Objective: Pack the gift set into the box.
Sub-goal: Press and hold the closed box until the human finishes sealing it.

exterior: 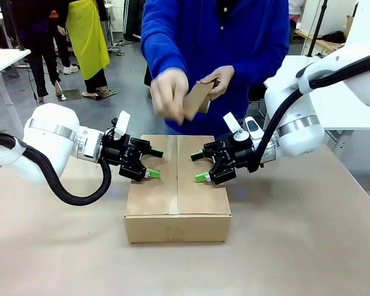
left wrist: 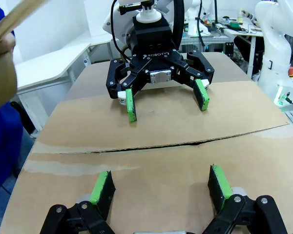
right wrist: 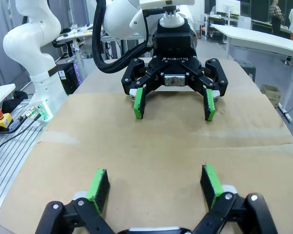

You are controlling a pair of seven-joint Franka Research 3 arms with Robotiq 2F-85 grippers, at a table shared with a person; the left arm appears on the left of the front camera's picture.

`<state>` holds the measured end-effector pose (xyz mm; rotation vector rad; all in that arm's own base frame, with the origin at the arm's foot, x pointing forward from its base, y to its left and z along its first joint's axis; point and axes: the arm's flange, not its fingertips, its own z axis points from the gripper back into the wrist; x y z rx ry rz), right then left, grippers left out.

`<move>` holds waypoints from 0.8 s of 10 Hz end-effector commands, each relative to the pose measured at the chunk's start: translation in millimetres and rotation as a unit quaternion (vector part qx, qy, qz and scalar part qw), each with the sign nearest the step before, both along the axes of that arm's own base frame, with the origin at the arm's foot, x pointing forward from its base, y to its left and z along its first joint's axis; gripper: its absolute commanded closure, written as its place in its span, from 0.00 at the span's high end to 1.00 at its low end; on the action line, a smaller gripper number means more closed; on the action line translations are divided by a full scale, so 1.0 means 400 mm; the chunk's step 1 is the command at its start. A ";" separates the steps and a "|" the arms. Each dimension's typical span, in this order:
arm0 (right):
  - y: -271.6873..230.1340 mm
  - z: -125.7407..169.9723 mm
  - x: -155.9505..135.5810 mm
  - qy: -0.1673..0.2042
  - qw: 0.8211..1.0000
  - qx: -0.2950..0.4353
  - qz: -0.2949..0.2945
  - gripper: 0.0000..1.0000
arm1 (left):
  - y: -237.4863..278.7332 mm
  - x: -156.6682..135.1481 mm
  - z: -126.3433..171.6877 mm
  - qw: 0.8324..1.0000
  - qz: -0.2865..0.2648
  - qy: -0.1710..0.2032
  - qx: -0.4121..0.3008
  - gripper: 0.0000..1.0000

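The closed box (exterior: 177,188) on the surface (exterior: 308,246) is flanked by the left pincer (exterior: 152,161) and right pincer (exterior: 199,166), both spread and empty.

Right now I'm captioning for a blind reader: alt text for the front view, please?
A closed brown box sits on the table, with the left end effector and right end effector open over its top flaps. Behind it, a person's hands hold a roll of tape.
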<state>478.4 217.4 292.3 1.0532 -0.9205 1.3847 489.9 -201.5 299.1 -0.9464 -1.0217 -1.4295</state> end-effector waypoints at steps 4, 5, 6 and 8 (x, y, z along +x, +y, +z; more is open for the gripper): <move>-0.001 -0.013 0.000 -0.012 1.000 0.008 -0.001 1.00 | 0.001 -0.003 -0.011 1.000 -0.001 -0.002 0.003 1.00; -0.001 -0.013 0.000 -0.012 1.000 0.008 -0.001 1.00 | 0.001 -0.003 -0.011 1.000 -0.001 -0.002 0.003 1.00; -0.001 -0.013 0.000 -0.012 1.000 0.008 -0.001 1.00 | 0.001 -0.003 -0.011 1.000 -0.001 -0.002 0.003 1.00; -0.001 -0.013 0.000 -0.012 1.000 0.008 -0.001 1.00 | 0.001 -0.003 -0.011 1.000 -0.001 -0.002 0.003 1.00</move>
